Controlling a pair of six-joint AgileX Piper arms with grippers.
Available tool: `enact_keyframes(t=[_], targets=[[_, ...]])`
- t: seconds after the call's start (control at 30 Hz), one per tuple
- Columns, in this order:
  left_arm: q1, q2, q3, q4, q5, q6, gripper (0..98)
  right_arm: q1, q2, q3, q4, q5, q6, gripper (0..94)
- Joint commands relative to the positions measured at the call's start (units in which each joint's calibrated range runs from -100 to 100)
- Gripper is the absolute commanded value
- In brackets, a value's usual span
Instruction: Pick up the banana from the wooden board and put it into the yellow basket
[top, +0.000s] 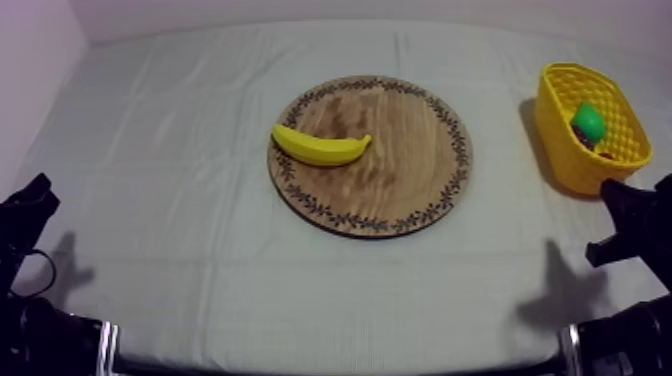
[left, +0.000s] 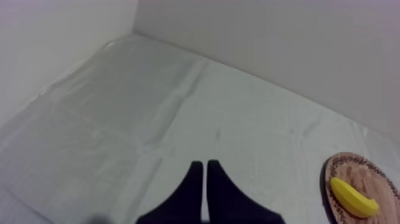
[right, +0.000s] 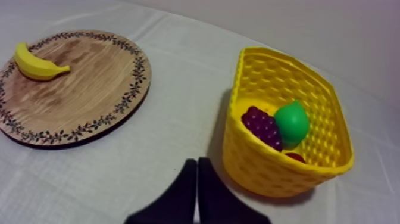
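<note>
Wrist views — left fingers (left: 191, 192), right fingers (right: 183, 192) together, empty.

Cloth (top: 150, 200) lies bare left of the board (top: 400, 190) and along its near and far sides; the banana (top: 320, 147) on the board's left part is open from above and all round; a bare strip parts board from basket (top: 560, 145) at the right; the basket's walls rise around grapes (right: 262, 126) and pear (right: 291, 121), which crowd its floor.
</note>
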Motion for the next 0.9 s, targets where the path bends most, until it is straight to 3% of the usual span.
enact_keyframes(t=[0.0,0.4,0.87], targets=[[-0.02,0.02,-0.02,-0.01,-0.01,-0.01,0.1,-0.01,-0.02,0.03,-0.01,0.05,0.01,0.5],[-0.02,0.02,-0.02,-0.01,-0.01,-0.01,0.1,-1.3,-0.07,0.03,-0.01,0.05,0.3,0.5],[-0.02,0.02,-0.02,-0.01,-0.01,-0.01,0.1,-15.81,-0.04,0.03,-0.01,0.05,0.35,0.4]])
